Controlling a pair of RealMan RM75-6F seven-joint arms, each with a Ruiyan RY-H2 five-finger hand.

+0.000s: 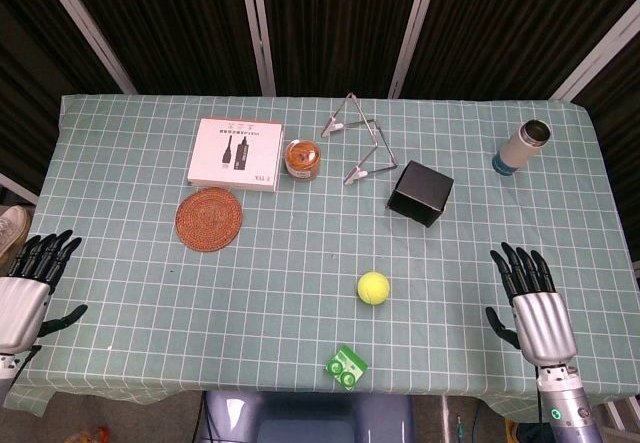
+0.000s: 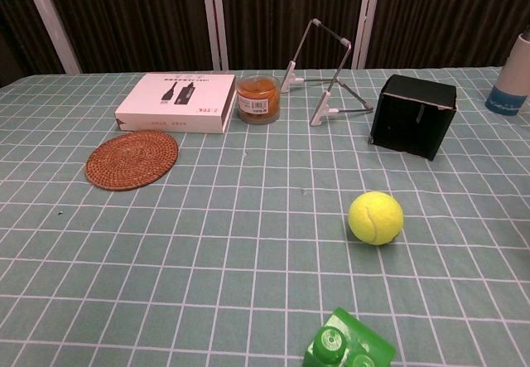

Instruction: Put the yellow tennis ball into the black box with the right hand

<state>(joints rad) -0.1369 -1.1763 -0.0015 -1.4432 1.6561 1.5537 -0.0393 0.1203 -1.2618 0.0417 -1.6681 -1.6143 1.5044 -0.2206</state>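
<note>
Nothing grasped yet: my right robot hand (image 1: 532, 298), fingers apart and empty, must reach left to the fuzzy yellow tennis ball (image 1: 373, 288).

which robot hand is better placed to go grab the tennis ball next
The right robot hand. It rests open on the same side of the table as the yellow tennis ball and the black box; the left robot hand sits at the far left edge.

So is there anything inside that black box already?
Cannot tell. The black box shows its open front in the chest view, but its inside is too dark to make out. The yellow tennis ball lies outside it on the tablecloth.
</note>
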